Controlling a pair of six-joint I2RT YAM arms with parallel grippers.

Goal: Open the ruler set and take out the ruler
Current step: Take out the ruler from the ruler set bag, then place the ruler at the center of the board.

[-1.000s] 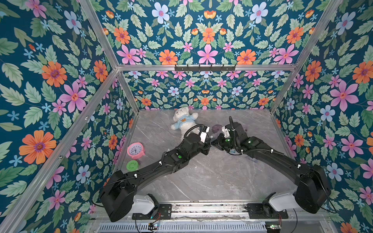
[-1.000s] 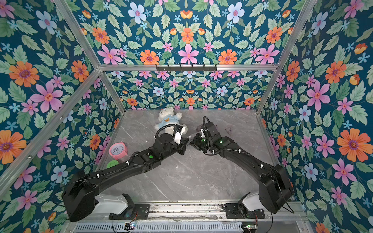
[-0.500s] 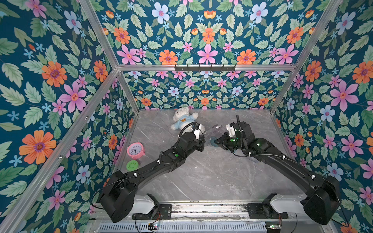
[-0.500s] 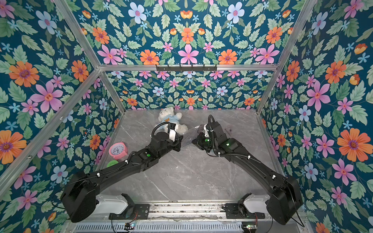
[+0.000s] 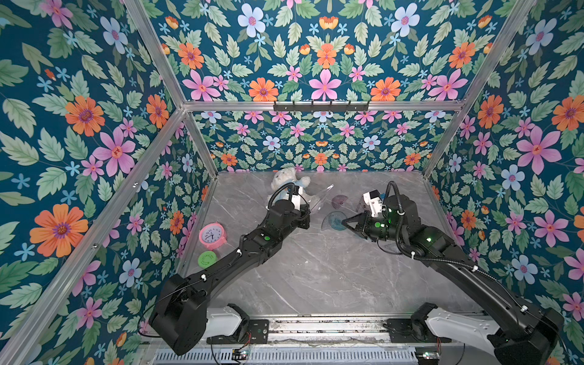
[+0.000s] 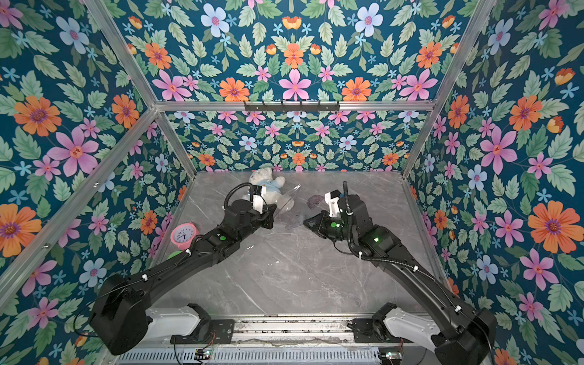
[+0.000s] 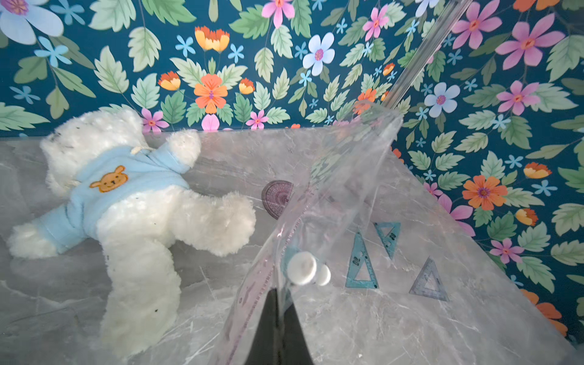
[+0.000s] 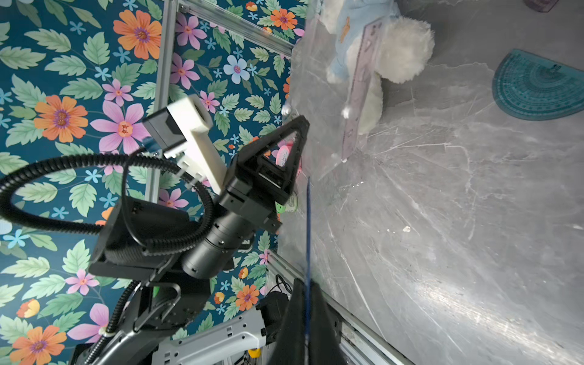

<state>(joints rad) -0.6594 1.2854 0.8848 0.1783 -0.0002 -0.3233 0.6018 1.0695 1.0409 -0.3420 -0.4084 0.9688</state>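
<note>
Clear pouch [image 7: 347, 177] (purple ruler [image 8: 363, 85] inside) in closed left gripper [image 7: 279, 295]; thin blue protractor [image 8: 308, 227] in closed right gripper [image 8: 306, 286].

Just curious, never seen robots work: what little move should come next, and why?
Probably the right gripper should lower and release its thin blue piece onto the table: it is already out of the clear pouch that the left gripper holds.

Three protractors [image 5: 339, 201] [image 5: 333, 221], one teddy bear [image 5: 289, 183], one clock [image 5: 212, 235], one pouch [image 7: 347, 189]
</note>
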